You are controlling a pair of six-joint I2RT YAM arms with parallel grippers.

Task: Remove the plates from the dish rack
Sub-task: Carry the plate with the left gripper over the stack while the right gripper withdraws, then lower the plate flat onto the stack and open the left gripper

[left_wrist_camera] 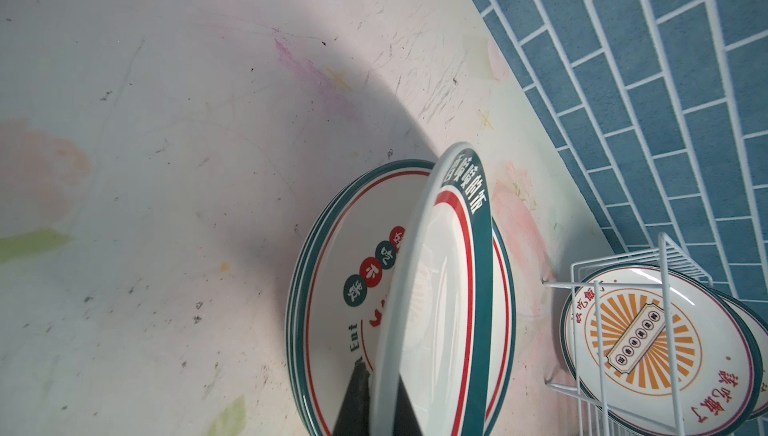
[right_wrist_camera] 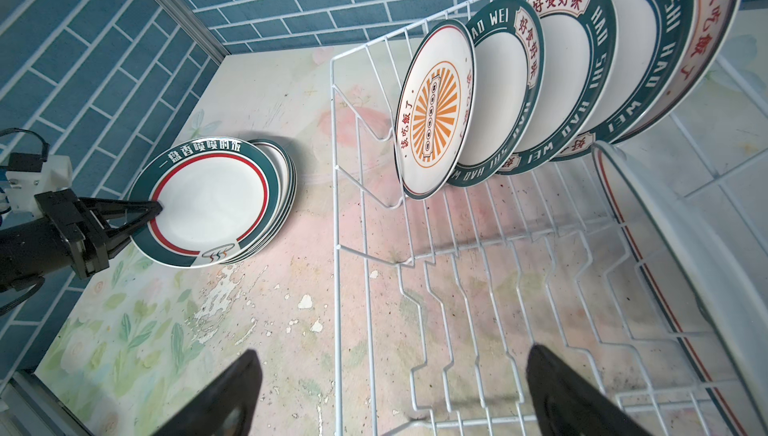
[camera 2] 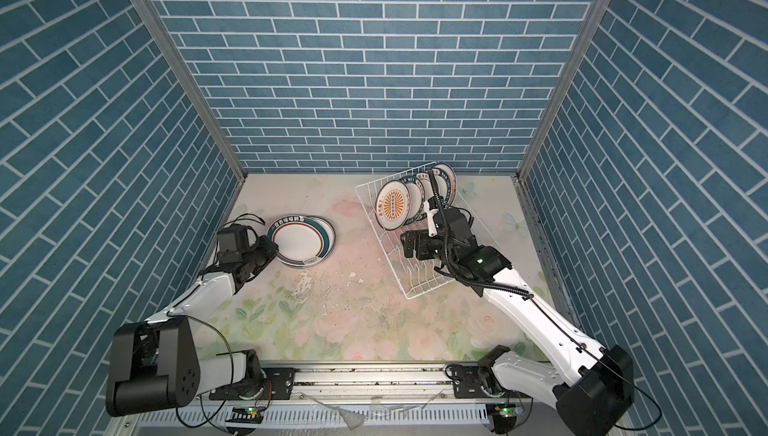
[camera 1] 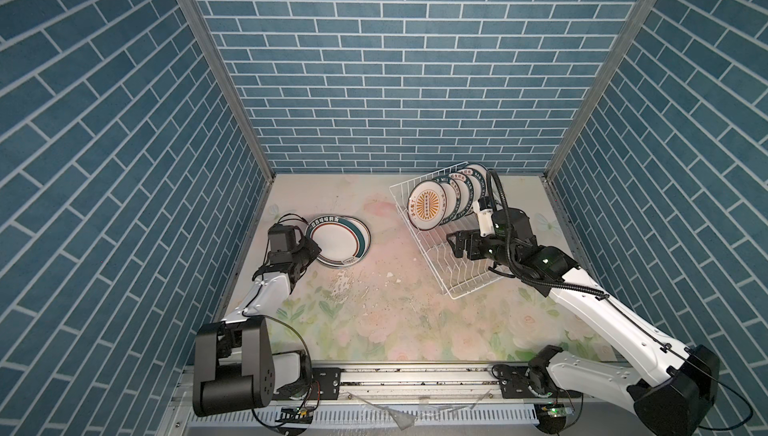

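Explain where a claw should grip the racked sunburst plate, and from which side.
Probably the upper rim, from above, straddling the edge: the sunburst plate stands on edge, first of the row in the dish rack; wires hold its bottom, another plate backs it.

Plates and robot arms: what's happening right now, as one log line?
left jaws: shut on plate rim, plate tilted over pile | right jaws: open over rack | rack: plates standing
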